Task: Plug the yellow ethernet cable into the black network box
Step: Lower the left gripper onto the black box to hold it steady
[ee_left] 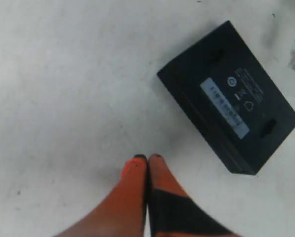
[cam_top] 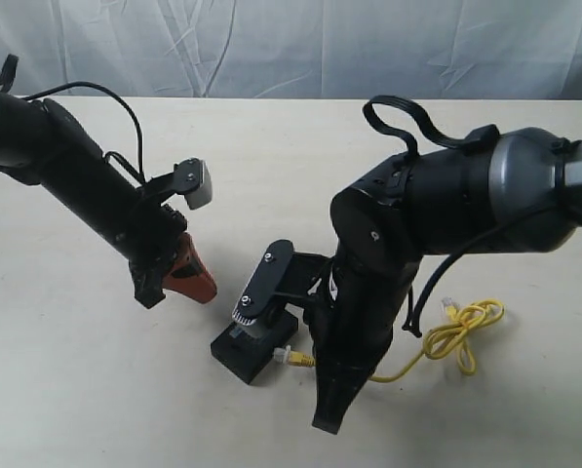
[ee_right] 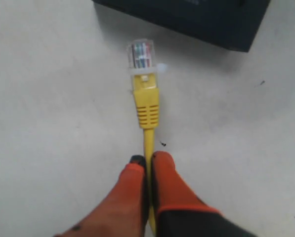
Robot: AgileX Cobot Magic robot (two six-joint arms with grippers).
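The black network box (cam_top: 244, 355) lies on the table near the front; its top with the white label strip shows in the left wrist view (ee_left: 230, 97). My right gripper (ee_right: 148, 160) is shut on the yellow ethernet cable (ee_right: 148, 106), just behind its clear plug (ee_right: 140, 53). The plug points at the box's side (ee_right: 201, 19) and stops a short gap from it. In the exterior view the plug (cam_top: 289, 357) sits beside the box, and the cable's loose knot (cam_top: 463, 329) lies to the right. My left gripper (ee_left: 147, 159) is shut and empty, off to the box's left.
The right arm's wrist camera mount (cam_top: 266, 283) hangs over the box and hides part of it. A pale cloth backdrop (cam_top: 300, 44) closes off the far table edge. Bare tabletop (cam_top: 86, 390) spreads around the box.
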